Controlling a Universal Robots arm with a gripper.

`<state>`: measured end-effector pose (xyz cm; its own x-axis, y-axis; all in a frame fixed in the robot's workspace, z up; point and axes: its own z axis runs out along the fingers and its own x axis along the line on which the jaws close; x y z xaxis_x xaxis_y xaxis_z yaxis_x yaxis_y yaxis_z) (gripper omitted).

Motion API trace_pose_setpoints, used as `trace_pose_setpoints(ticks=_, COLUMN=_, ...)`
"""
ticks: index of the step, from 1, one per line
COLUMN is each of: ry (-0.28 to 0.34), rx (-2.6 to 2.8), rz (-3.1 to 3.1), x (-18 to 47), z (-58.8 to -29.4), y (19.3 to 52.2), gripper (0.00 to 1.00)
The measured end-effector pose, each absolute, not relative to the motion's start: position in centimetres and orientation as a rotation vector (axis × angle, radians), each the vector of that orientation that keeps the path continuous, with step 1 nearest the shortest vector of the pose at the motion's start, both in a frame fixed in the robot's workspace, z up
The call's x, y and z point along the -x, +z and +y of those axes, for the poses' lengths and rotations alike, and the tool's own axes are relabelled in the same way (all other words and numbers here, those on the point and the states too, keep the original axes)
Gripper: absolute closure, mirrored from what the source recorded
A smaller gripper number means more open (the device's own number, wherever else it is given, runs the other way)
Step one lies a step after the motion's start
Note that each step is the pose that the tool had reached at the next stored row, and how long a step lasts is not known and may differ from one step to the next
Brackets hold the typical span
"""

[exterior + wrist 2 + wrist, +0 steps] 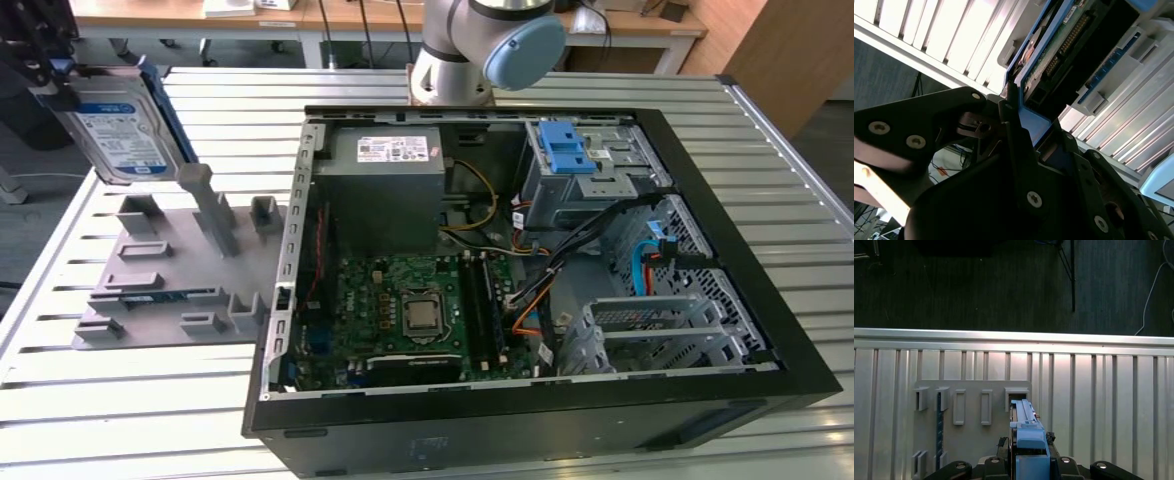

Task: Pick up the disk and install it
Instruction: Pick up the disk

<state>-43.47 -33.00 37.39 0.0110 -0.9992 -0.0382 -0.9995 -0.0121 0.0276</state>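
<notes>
The disk [123,133], silver with a white-and-blue label in a blue plastic frame, hangs tilted in the air at the exterior view's far left, above the grey slotted holder [174,275]. My gripper [54,78] is shut on its upper end. In the first wrist view the disk [1025,426] is edge-on between my fingers [1055,461], over the holder's [971,437] slots. The second wrist view has the disk's [1056,52] circuit-board side close up, clamped in my gripper [1026,135].
An open black computer case [747,280] lies on the slatted metal table [120,410]. Inside it are a motherboard [414,310], a grey power supply [387,180], cables and a drive cage with a blue latch [570,152]. The arm's base [481,50] stands behind the case.
</notes>
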Motion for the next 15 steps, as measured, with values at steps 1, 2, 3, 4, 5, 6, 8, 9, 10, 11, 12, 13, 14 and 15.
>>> trace_pose_setpoints(ticks=1, ry=0.073, rx=2.228, rz=2.203, x=43.5, z=-33.0, y=37.4, gripper=0.64)
trace_pose_setpoints(ticks=2, ry=0.073, rx=2.229, rz=2.203, x=43.5, z=-33.0, y=37.5, gripper=0.64)
trace_pose_setpoints(ticks=3, ry=0.073, rx=2.229, rz=2.203, x=43.5, z=-33.0, y=37.5, gripper=0.64)
trace_pose_setpoints(ticks=4, ry=0.073, rx=2.229, rz=2.203, x=43.5, z=-33.0, y=37.6, gripper=0.64)
trace_pose_setpoints(ticks=5, ry=0.073, rx=2.229, rz=2.203, x=43.5, z=-33.0, y=37.7, gripper=0.64)
trace_pose_setpoints(ticks=6, ry=0.073, rx=2.229, rz=2.203, x=43.5, z=-33.0, y=37.8, gripper=0.64)
trace_pose_setpoints(ticks=8, ry=0.073, rx=2.229, rz=2.203, x=43.5, z=-33.0, y=37.9, gripper=0.64)
trace_pose_setpoints(ticks=9, ry=0.073, rx=2.229, rz=2.203, x=43.5, z=-33.0, y=38.0, gripper=0.64)
trace_pose_setpoints(ticks=10, ry=0.073, rx=2.229, rz=2.203, x=43.5, z=-33.0, y=38.0, gripper=0.64)
trace_pose_setpoints(ticks=11, ry=0.073, rx=2.229, rz=2.203, x=43.5, z=-33.0, y=38.1, gripper=0.64)
trace_pose_setpoints(ticks=12, ry=0.073, rx=2.229, rz=2.203, x=43.5, z=-33.0, y=38.2, gripper=0.64)
trace_pose_setpoints(ticks=13, ry=0.073, rx=2.229, rz=2.203, x=43.5, z=-33.0, y=38.3, gripper=0.64)
trace_pose_setpoints(ticks=14, ry=0.073, rx=2.229, rz=2.203, x=43.5, z=-33.0, y=38.4, gripper=0.64)
trace_pose_setpoints(ticks=15, ry=0.073, rx=2.229, rz=2.203, x=43.5, z=-33.0, y=38.4, gripper=0.64)
